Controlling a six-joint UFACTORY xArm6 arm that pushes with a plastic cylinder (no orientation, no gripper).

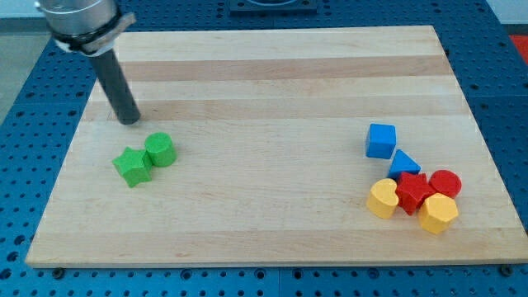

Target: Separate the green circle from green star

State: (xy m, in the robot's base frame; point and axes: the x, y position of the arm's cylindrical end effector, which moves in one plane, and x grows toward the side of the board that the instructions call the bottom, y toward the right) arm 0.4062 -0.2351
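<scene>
The green circle (160, 149) sits on the wooden board at the view's left, touching the green star (133, 167), which lies just below and to its left. My tip (129, 121) rests on the board a short way above and left of the green circle, apart from both green blocks.
A cluster of blocks lies at the view's lower right: a blue cube (380, 140), a blue triangle (403, 162), a red star (413, 192), a red circle (445, 183), a yellow heart (382, 198) and a yellow hexagon (438, 214). The board's left edge (58, 177) is near the green blocks.
</scene>
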